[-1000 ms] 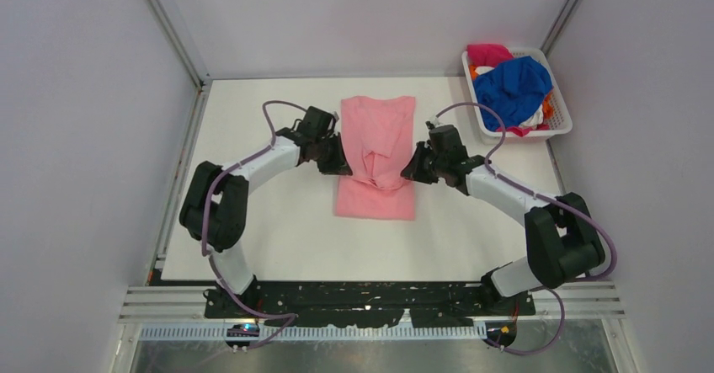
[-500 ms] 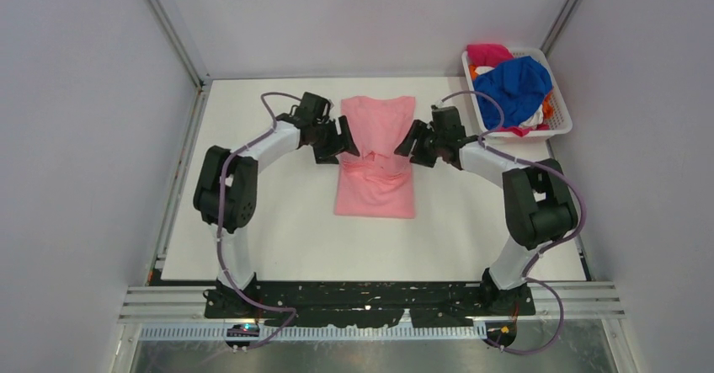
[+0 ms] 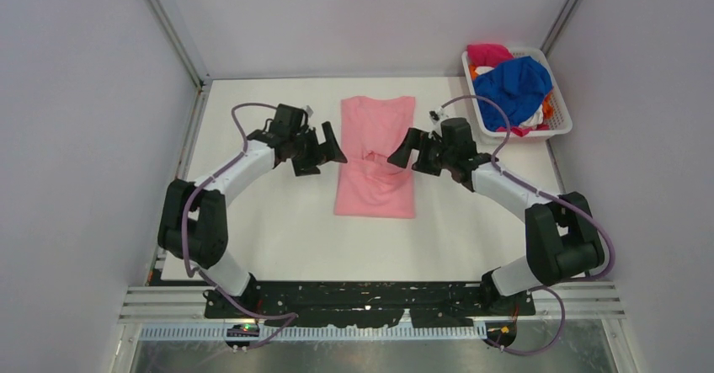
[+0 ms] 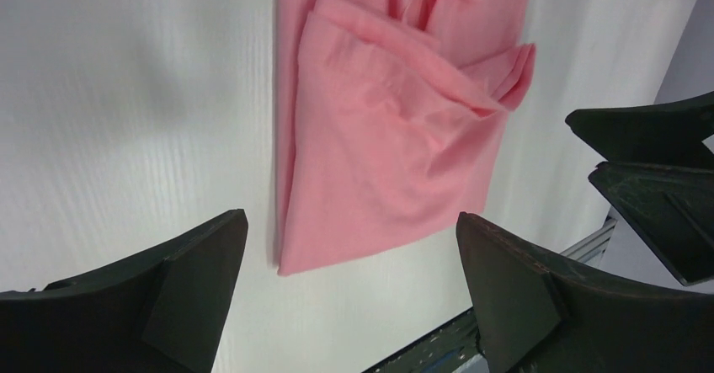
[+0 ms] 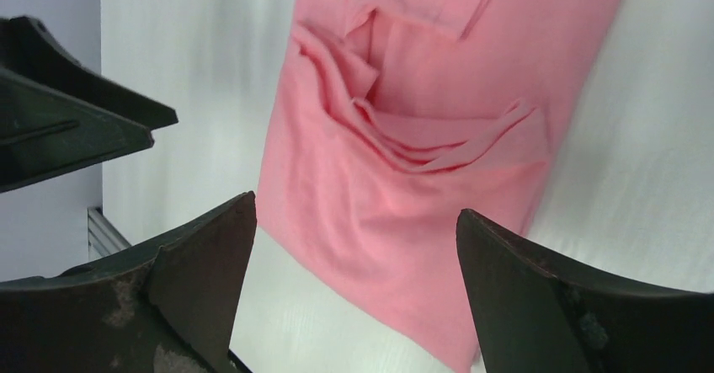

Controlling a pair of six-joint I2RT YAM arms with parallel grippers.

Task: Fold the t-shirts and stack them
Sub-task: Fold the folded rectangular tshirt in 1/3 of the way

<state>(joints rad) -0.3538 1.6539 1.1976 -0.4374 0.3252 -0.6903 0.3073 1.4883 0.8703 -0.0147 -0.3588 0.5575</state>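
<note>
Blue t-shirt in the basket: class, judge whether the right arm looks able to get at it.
Probably yes: the blue t-shirt lies uncovered atop the basket pile, and the right gripper is open and empty.

The white surface [image 3: 269, 221] in front of me is carrying a light pink t-shirt [image 3: 376, 192], which is lying flat near the middle with its lower part folded up. A white mesh basket [image 3: 562, 114] is sitting at the far right corner.

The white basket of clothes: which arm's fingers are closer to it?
Right. The right fingers hang over the pink shirt at its edge toward the basket; the left fingers are off its opposite edge, farther away.
</note>
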